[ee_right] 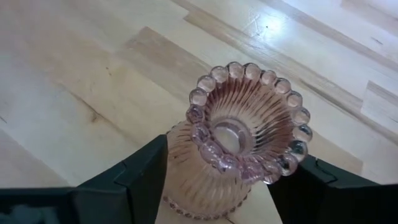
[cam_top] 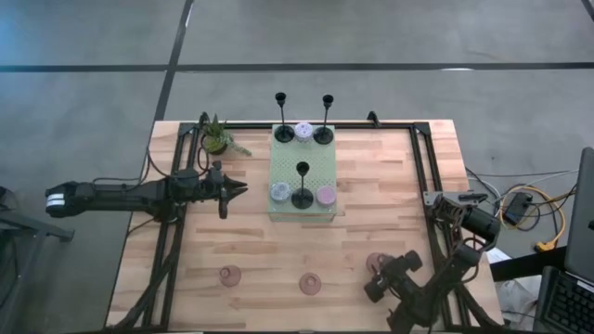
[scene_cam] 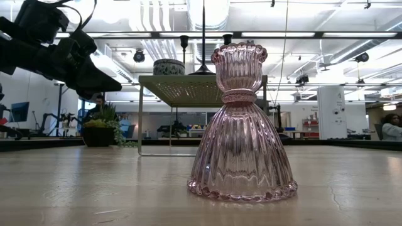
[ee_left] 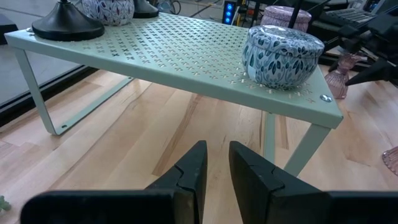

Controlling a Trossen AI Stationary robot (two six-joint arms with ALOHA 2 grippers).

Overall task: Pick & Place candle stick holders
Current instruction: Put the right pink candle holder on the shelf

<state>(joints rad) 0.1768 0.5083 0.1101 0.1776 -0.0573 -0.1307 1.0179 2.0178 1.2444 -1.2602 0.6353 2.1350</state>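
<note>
Pink ribbed glass candle holder (ee_right: 242, 140), beaded rim, flared base.

A robotics lab: exposed ceiling ducts (scene_cam: 157, 16), workbenches and monitors (scene_cam: 19, 111) behind the wooden table (cam_top: 278, 250).

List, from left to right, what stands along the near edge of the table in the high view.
Pink glass holder → second pink glass holder → third pink glass holder, with the right gripper at it, jaws on either side of it.
</note>
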